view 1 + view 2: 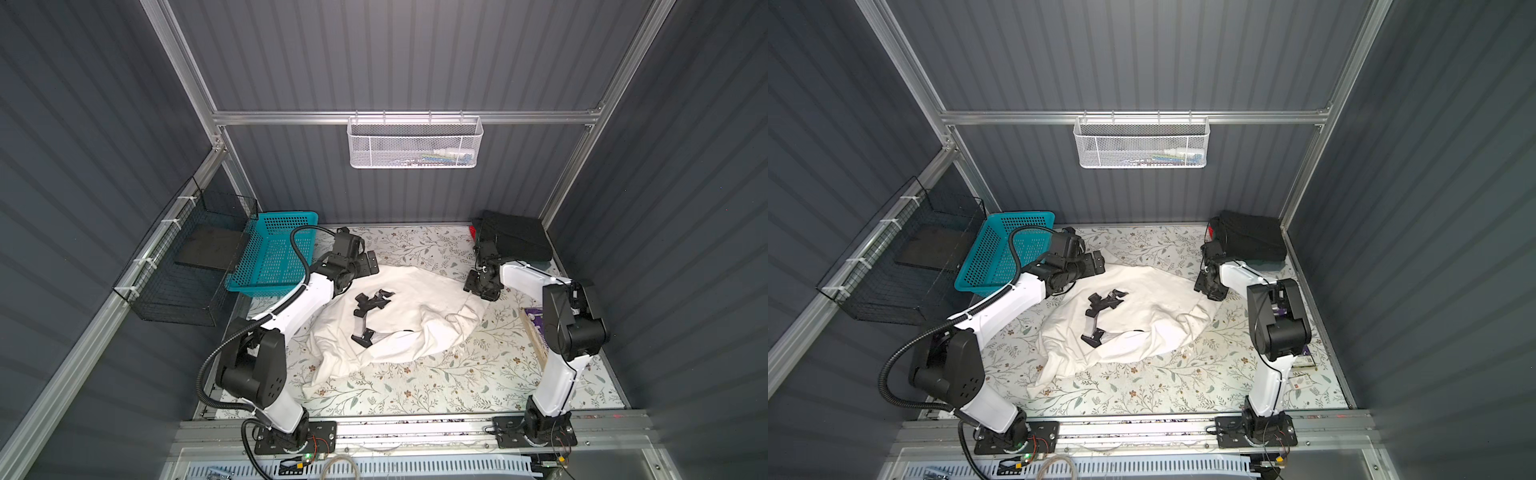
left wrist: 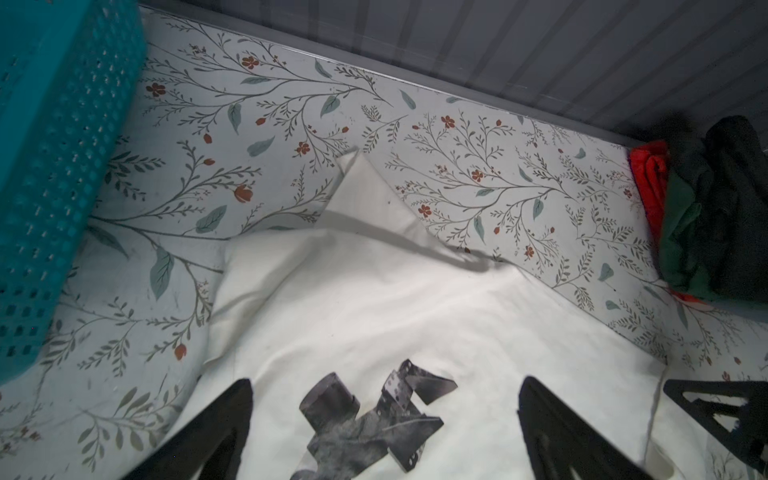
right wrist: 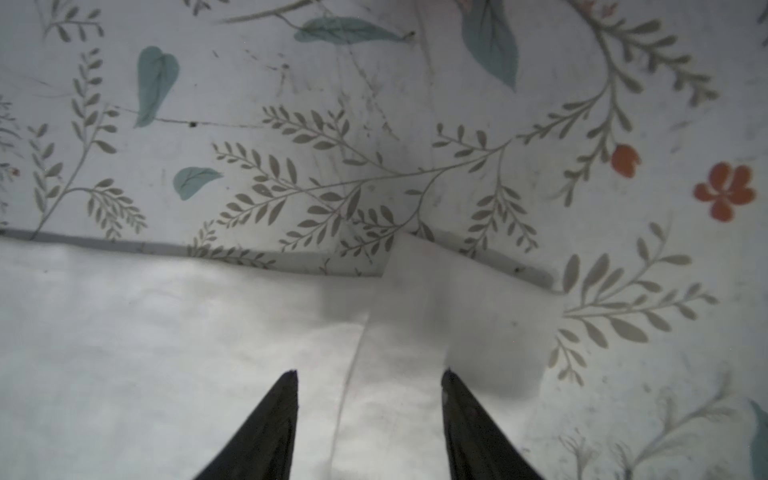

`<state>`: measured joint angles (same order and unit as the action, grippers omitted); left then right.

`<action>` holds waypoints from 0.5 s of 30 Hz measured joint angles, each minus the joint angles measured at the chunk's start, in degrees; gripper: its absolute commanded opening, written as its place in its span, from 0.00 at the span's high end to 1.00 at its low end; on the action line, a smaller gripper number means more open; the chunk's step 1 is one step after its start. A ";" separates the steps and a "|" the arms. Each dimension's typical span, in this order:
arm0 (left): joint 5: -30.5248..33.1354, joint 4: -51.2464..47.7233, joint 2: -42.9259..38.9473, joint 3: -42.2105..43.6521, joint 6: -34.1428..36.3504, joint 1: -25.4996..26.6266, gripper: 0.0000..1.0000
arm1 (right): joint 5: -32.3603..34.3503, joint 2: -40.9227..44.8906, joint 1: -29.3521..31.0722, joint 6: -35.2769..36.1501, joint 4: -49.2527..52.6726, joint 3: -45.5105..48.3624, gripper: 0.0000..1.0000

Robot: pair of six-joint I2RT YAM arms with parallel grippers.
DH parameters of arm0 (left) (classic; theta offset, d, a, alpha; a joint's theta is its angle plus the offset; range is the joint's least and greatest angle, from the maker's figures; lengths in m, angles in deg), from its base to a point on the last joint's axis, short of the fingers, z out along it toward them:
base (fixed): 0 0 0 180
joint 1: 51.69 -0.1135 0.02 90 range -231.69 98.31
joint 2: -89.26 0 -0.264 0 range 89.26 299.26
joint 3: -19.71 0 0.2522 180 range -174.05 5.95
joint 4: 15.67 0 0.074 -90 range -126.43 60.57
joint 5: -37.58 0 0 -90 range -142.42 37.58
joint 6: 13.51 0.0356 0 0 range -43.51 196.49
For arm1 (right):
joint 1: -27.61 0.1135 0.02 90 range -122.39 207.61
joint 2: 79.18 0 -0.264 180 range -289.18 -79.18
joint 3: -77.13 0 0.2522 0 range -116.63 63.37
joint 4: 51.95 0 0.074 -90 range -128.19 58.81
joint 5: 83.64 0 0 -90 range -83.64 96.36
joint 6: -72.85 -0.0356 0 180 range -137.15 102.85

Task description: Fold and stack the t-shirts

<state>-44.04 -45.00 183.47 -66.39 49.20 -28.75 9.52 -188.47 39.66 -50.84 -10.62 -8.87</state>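
Plainly the job is at the spreading stage: the off-white t-shirt [image 1: 415,316] lies print-up but rumpled on the bench [image 1: 457,386], one edge just beside the teal basket [image 1: 274,253] and the rest reaching away from it toward mid-bench. The stack of folded shirts [image 1: 515,241] sits well apart from the basket, at the opposite back corner. The left tool [image 2: 386,382] hangs with its jaws wide apart and empty over the shirt's basket-side part, near a turned-up corner of cloth. The right tool [image 3: 370,372] is at the shirt's edge farthest from the basket, jaws partly apart and straddling a crease in the hem; it seems to pinch nothing, though the blurred wrist view does not show whether the tips touch the fabric. I judge that the next move calls for each tool to close on a back corner or hem point and draw the cloth taut and flat before any fold. The collar and sleeves cannot be picked out among the bunched folds, the left arm covers the shirt's basket-side margin in both top views, and only red, green and black layers of the stack can be made out.
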 measured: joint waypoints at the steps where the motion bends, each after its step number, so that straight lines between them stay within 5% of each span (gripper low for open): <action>1: -0.66 0.35 1.38 -1.11 0.28 -0.68 0.00 | 0.07 -0.09 -0.13 0.15 0.44 0.00 0.46; 10: -4.33 0.24 11.98 -10.97 2.32 -4.31 0.00 | 1.11 -1.29 -0.90 2.08 1.68 -1.49 0.71; 15: -4.92 0.22 13.38 -10.97 2.93 -4.59 0.00 | 1.53 -1.92 -1.79 2.91 2.62 -1.49 0.73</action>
<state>-48.96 -44.78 196.85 -77.36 52.13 -33.34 11.05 -190.40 37.87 -47.93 -8.00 -10.36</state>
